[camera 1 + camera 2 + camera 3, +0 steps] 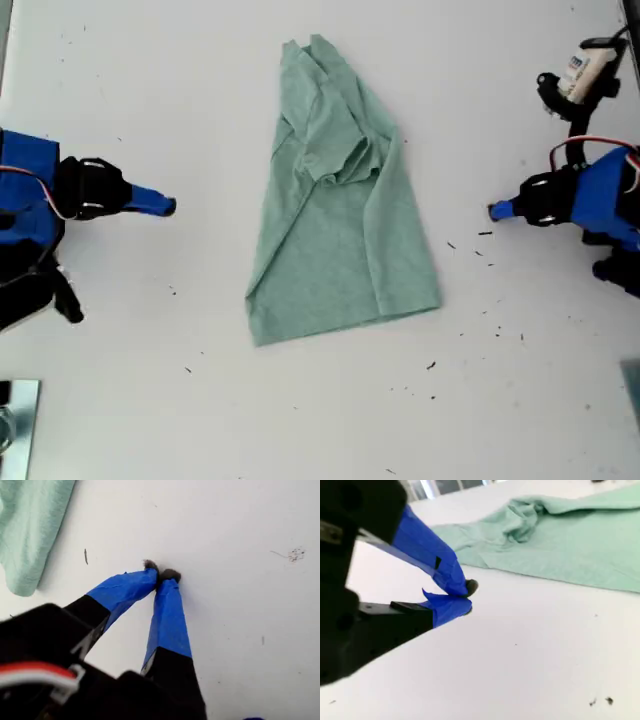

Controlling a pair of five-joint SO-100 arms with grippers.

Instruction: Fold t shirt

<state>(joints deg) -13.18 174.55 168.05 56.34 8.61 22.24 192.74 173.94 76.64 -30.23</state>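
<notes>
**Both tools clenched on nothing, shirt half-folded between them**

My first tool (495,210) sits at the exterior view's right and my second tool (168,207) at the exterior view's left. Each has its blue-taped jaws pressed together with nothing between them, tips low over the bare white table (150,400). Both are apart from the cloth.

The main risk, as I judge it, is a pinch that takes only the top layer. The cloth lies in several layers, so a shallow grasp would peel one layer off and undo the fold. A grasp at the bunched middle could drag the whole garment across the smooth table instead of lifting an edge. If one tool pulls before the other, the narrow far end would likely twist. The jaws must also be released before approaching, or they will just shove the hem into a wrinkle.

The pale sage-green short-sleeved t-shirt of soft plain fabric (340,250) lies in the middle of the table, between the two arms. It forms a long wedge, narrow at the far end and wide at the near hem. One side is folded over along its length, and a sleeve is crumpled in a lump just beyond the middle. The near half lies fairly flat.
</notes>
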